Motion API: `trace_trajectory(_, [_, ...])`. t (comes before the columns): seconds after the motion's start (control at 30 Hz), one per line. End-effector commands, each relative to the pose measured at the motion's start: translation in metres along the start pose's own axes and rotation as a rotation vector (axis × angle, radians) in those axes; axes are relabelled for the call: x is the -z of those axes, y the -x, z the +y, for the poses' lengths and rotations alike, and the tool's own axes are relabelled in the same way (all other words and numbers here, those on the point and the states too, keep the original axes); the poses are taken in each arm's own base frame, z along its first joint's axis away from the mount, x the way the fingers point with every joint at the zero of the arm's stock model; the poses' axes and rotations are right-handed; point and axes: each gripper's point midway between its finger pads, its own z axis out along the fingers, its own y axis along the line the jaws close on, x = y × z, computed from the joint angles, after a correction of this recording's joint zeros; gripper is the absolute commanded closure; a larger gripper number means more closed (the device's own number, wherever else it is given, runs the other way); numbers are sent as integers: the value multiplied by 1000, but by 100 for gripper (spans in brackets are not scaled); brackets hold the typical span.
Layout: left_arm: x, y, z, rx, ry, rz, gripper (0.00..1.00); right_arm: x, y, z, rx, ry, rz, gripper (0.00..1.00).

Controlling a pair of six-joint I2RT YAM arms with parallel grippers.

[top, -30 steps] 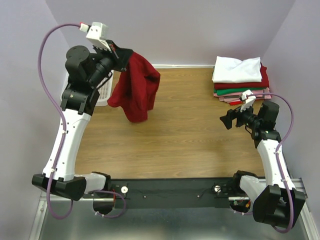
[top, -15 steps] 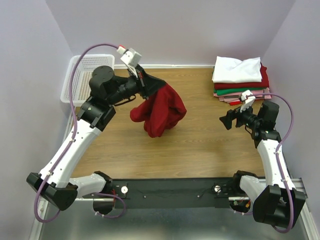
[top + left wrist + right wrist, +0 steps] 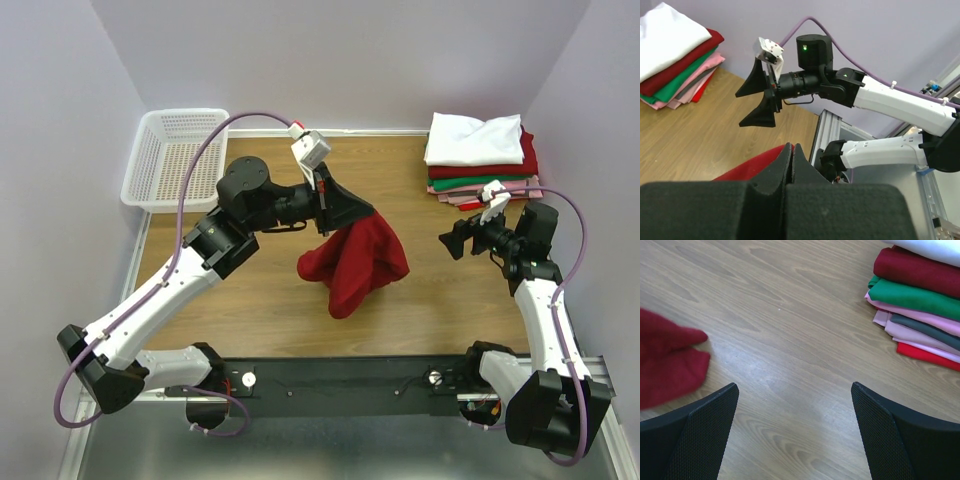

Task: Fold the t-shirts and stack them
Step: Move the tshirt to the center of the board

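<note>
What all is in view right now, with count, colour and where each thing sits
Loose shirt: one, dark red, bunched, hanging from the left gripper over the table's middle.
Stack: one pile of folded shirts, white on top, then dark red, green, pink, grey and red, far right corner.
Basket: one, white mesh, far left corner.
Table: one, wood brown.
Left gripper: black, shut on the loose shirt.
Right gripper: black, open, empty, in front of the stack.

arms: white links, black joints | cables: purple | claws: black
</note>
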Motion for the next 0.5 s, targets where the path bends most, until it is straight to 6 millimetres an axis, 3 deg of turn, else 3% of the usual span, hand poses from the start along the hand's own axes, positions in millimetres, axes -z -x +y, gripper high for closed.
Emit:
trace_trajectory(0.0, [-4,-5,-2,-19,-31,-9,100,2,2,2,8,15,-7,0])
trace_trajectory(0.2, [-6,-28,31,-27,86,15,100,2,1,3,6,18,-5,0])
trace_trajectory(0.47, [16,-86,118,41,362,100,100,2,1,3,7,21,-5,0])
